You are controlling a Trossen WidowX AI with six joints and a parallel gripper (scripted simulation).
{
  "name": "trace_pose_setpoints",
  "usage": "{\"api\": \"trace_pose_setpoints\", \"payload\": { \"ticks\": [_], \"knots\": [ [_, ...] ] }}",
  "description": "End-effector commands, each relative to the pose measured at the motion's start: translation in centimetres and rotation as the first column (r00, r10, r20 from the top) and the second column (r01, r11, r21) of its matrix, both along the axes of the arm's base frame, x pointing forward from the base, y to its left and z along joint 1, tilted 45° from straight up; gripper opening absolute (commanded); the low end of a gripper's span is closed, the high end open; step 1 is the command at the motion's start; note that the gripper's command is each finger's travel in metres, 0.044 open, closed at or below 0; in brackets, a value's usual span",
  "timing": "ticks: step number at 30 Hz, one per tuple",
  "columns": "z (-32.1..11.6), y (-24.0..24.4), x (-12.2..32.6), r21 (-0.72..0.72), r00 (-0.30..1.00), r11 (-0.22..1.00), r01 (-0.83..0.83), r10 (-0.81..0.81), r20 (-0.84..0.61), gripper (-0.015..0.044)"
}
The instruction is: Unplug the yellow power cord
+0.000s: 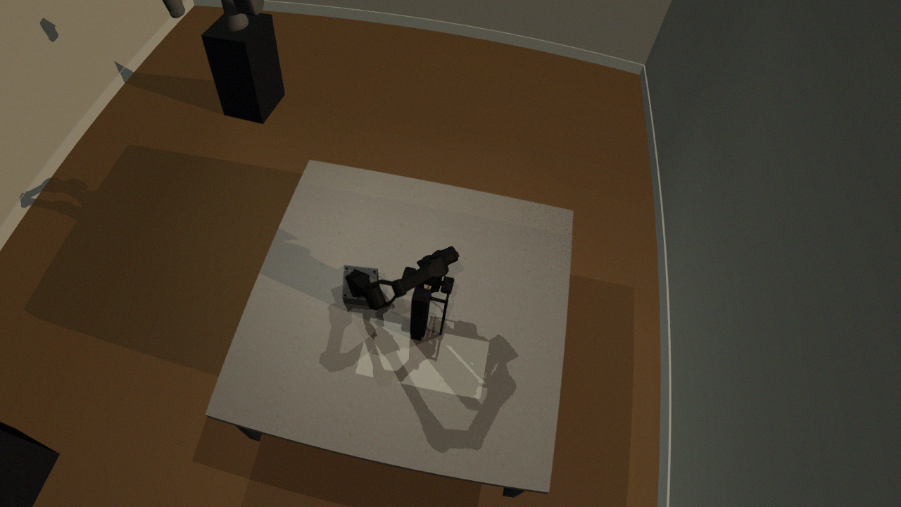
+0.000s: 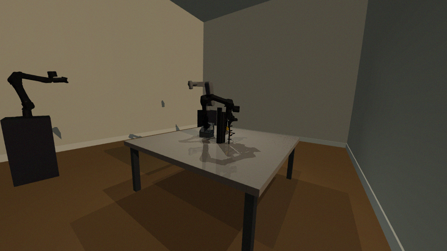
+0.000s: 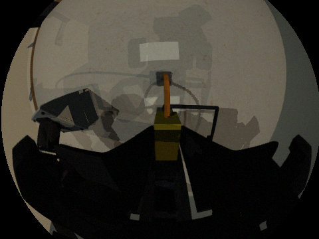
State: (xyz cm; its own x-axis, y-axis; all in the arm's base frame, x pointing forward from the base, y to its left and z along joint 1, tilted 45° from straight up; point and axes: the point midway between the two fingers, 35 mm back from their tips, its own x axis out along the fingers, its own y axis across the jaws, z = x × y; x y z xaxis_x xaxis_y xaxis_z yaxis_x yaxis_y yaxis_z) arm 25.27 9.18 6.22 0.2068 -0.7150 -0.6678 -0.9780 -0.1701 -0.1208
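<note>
The yellow plug is between the fingers of my gripper, which is shut on it. Its orange-yellow cord runs from the plug's end to a small dark block on the table. A tall dark upright block, apparently the power strip, stands beside the gripper. The plug shows close to its top end in the top view. The gripper hides the plug's far end and the sockets, so I cannot tell whether the plug is seated.
A thin black wire frame stands beside the dark block. My arm's base is on the table to the left. Other arms on dark pedestals stand off the table.
</note>
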Motion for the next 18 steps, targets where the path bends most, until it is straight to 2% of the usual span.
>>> {"api": "trace_pose_setpoints", "payload": {
  "ticks": [1,3,7,18],
  "knots": [
    [-1.8,3.1,-0.3,0.067,1.000,0.997,-0.025,0.026,-0.015,0.0000],
    [-2.0,3.4,-0.4,0.067,1.000,0.997,-0.025,0.026,-0.015,0.0000],
    [-1.5,2.3,-0.3,0.062,1.000,0.998,-0.025,0.026,-0.014,0.0105],
    [-1.8,2.9,-0.3,0.063,1.000,0.998,-0.026,0.027,-0.015,0.0394]
  ]
}}
